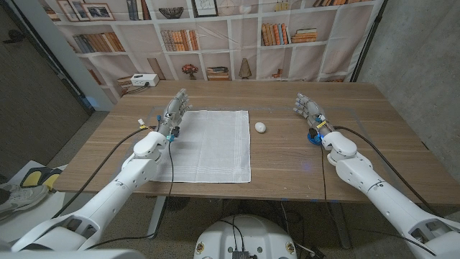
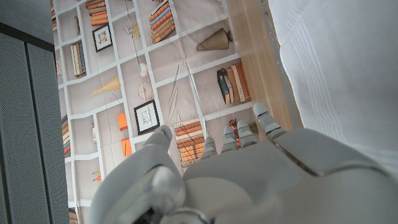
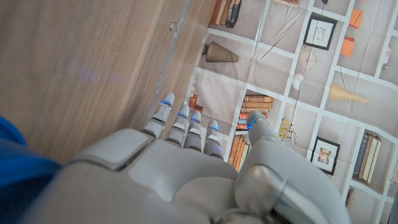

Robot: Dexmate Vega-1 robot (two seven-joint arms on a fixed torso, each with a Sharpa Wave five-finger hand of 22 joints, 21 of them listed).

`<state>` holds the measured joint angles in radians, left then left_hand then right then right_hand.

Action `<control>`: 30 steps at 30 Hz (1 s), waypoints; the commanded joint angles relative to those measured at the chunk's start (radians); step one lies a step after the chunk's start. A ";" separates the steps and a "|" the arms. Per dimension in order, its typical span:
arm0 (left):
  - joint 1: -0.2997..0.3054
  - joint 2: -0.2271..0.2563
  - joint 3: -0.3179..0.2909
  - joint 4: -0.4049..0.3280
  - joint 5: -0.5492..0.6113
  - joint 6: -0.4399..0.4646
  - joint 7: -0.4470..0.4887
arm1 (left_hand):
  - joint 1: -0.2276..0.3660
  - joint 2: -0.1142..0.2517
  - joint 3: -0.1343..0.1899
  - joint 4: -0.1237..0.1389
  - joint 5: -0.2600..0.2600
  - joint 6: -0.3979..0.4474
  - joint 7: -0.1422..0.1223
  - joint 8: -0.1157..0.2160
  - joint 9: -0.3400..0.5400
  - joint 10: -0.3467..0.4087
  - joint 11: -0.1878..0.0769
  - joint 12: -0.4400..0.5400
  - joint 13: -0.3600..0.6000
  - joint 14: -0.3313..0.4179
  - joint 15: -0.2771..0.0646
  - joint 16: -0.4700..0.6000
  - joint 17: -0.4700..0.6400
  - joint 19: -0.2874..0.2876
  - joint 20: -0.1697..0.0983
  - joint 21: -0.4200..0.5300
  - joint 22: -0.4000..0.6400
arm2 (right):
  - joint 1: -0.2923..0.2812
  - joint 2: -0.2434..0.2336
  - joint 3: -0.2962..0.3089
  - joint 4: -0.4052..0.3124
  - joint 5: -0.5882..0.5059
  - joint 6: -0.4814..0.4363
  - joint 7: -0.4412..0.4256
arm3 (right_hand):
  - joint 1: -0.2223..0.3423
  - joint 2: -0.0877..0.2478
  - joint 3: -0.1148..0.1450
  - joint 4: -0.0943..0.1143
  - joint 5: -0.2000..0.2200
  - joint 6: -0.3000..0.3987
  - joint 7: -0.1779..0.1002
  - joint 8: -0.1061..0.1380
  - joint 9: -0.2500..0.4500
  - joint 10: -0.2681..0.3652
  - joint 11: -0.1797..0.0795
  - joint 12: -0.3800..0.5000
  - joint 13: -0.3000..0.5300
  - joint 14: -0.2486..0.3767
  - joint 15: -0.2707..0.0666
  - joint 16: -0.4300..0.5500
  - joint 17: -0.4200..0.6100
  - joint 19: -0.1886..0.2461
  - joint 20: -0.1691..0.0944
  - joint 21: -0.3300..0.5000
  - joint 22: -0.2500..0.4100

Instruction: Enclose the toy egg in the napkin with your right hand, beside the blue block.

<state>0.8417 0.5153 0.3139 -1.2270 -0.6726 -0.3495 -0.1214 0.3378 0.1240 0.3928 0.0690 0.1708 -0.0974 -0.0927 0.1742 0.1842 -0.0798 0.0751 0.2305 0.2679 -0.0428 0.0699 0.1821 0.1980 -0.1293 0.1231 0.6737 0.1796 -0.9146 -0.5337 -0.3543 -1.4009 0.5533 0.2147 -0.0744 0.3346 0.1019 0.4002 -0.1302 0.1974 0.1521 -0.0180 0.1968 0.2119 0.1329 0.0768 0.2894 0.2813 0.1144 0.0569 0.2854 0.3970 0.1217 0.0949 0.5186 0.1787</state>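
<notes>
A white napkin (image 1: 211,143) lies spread flat on the wooden table (image 1: 287,162), left of centre. The white toy egg (image 1: 260,127) sits on the bare wood just off the napkin's far right corner. A blue block (image 1: 315,136) shows on the table right beside my right wrist, mostly hidden by the arm; it also shows as a blue blur (image 3: 18,177). My right hand (image 1: 307,108) stands empty to the right of the egg, fingers pointing away and apart. My left hand (image 1: 175,111) stands at the napkin's left edge (image 2: 336,68), holding nothing.
A bookshelf-print backdrop (image 1: 215,36) hangs behind the table's far edge. A small white box (image 1: 144,80) sits at the far left corner. Cables run along both arms.
</notes>
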 commanded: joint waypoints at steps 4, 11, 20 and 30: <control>-0.034 -0.041 -0.086 0.115 0.075 -0.069 -0.128 | 0.007 -0.001 0.007 0.000 0.004 -0.010 -0.001 0.006 0.004 -0.006 0.000 0.005 -0.001 -0.003 0.006 0.008 0.001 -0.004 -0.003 0.003 0.005 | -0.036 -0.007 0.011 -0.219 -0.172 -0.053 -0.151 | 0.003 0.001 0.002 0.000 0.005 0.010 0.002 0.005 0.002 0.017 0.003 0.001 0.001 0.008 0.003 0.005 -0.002 0.009 -0.010 0.002 0.002; -0.032 -0.052 -0.088 0.054 0.155 -0.048 -0.059 | 0.005 -0.002 0.007 -0.001 0.004 -0.007 0.000 0.008 0.003 -0.002 0.000 0.005 -0.003 -0.001 0.006 0.010 0.000 0.000 -0.005 0.002 0.006 | 0.016 -0.028 0.024 -0.139 -0.213 0.015 -0.092 | 0.004 -0.002 0.000 -0.004 0.003 0.032 0.004 0.013 -0.001 0.034 0.008 0.002 -0.004 0.017 -0.001 0.005 -0.009 0.017 -0.021 0.000 0.001; -0.004 -0.047 -0.089 -0.054 0.239 -0.002 0.018 | 0.001 -0.002 0.007 -0.003 0.004 0.006 0.004 0.014 0.001 0.012 0.002 0.009 -0.008 0.005 0.007 0.014 -0.002 0.005 -0.004 0.001 0.006 | 0.020 -0.080 0.041 -0.135 -0.248 0.026 -0.055 | 0.009 0.004 0.001 -0.006 0.003 0.053 0.004 0.019 -0.004 0.048 0.008 0.001 -0.009 0.022 0.003 0.004 -0.015 0.016 -0.016 -0.005 0.001; 0.051 -0.009 -0.110 -0.171 0.292 0.069 0.072 | -0.009 -0.003 0.006 -0.006 0.004 0.017 -0.003 0.017 -0.001 0.034 -0.006 0.012 -0.017 0.039 0.028 0.027 -0.004 0.014 0.053 -0.003 0.006 | 0.004 -0.158 0.037 -0.200 -0.334 0.007 -0.046 | 0.005 0.011 -0.001 -0.002 0.004 0.055 0.003 0.017 -0.007 0.054 0.008 -0.003 -0.015 0.031 0.002 0.007 -0.018 0.010 0.011 -0.012 0.001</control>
<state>0.8434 0.4797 0.2247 -1.2824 -0.4502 -0.3464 -0.1165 0.3401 0.1216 0.3928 0.0689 0.1708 -0.0881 -0.0938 0.1850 0.1813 -0.0526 0.0698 0.2383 0.2506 -0.0176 0.0949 0.2005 0.1905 -0.1141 0.1632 0.6737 0.1839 -0.9042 -0.6191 -0.3207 -1.5511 0.2985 0.2292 -0.1366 0.3385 0.1059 0.3974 -0.1329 0.1974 0.1986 -0.0179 0.2110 0.2044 0.1776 0.0892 0.2894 0.2644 0.1342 0.0551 0.2854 0.3784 0.1286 0.0986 0.5134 0.1768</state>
